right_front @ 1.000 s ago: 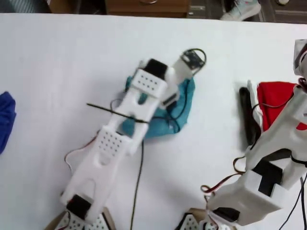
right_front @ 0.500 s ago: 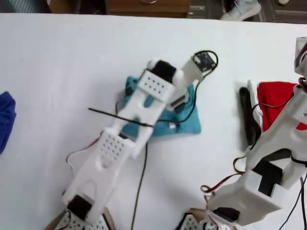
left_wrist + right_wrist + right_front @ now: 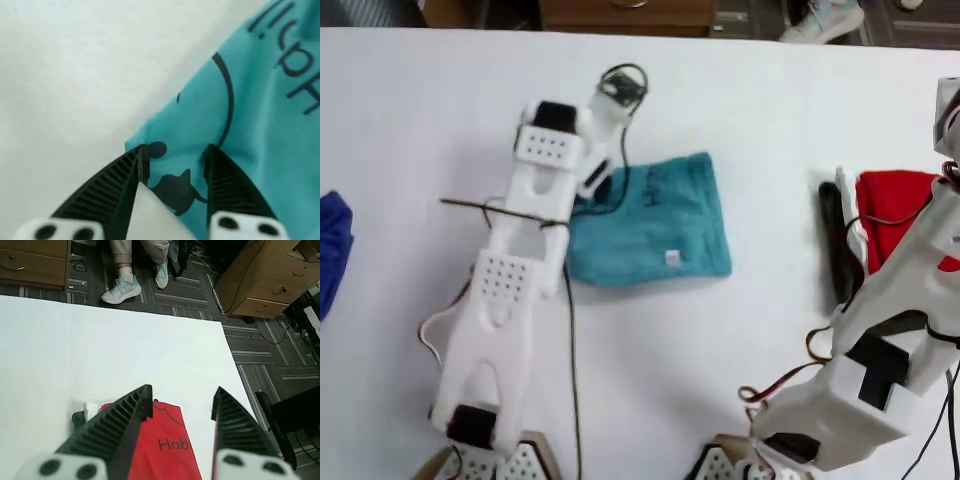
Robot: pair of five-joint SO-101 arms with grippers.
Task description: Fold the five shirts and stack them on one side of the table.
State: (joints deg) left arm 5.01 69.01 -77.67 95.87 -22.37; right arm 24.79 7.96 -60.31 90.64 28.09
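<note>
A teal shirt (image 3: 655, 225) lies folded into a flat rectangle at the table's middle. My left gripper (image 3: 595, 186) hangs at its far-left corner. In the left wrist view the left gripper (image 3: 175, 162) is open, its two fingers straddling the teal shirt's (image 3: 250, 115) printed corner just above the cloth. A folded red shirt (image 3: 892, 205) lies at the right edge on top of black cloth (image 3: 833, 240) and white cloth. My right gripper (image 3: 182, 400) stands open high above the red shirt (image 3: 165, 445). A blue shirt (image 3: 332, 250) lies bunched at the left edge.
The right arm (image 3: 880, 350) rises over the table's front right corner, partly covering the red stack. The left arm's cable (image 3: 570, 330) trails over the table in front of the teal shirt. Drawers and a person's shoes (image 3: 122, 290) lie beyond the far edge.
The left arm swung to the left and off the teal shirt. The shirt, bunched under the arm before, now lies flat as a folded rectangle. The right arm kept still.
</note>
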